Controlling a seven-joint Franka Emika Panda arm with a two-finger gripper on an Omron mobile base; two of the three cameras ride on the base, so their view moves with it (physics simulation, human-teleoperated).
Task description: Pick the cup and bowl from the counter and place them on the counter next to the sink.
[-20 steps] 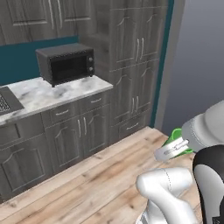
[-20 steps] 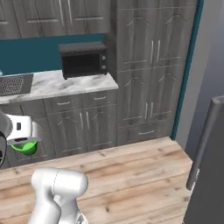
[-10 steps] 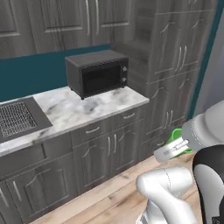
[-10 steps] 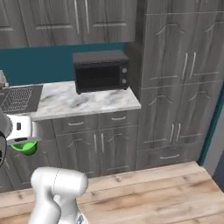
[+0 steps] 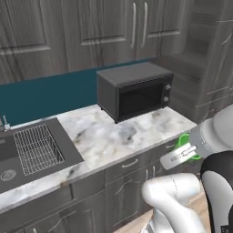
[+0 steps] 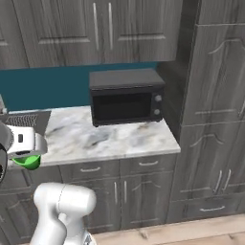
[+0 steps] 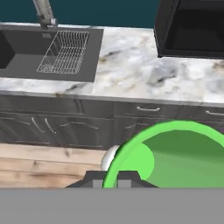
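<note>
Since the earlier frames my base has driven nearer, so the counter [image 5: 109,141], the microwave [image 5: 134,91] and the sink [image 5: 32,152] loom larger ahead of me. My gripper [image 7: 113,180] is clamped narrow on the rim of the cup [image 7: 175,153], carried in the air just short of the counter's front edge, over the cabinet doors [image 7: 57,124].

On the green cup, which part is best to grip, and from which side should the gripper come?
Grip the cup by its thin rim, one finger inside and one outside, coming from above the open mouth. It has no handle and its wall tapers, so the rim probably gives the surest pinch. The gripper seems shut on that rim already.
</note>
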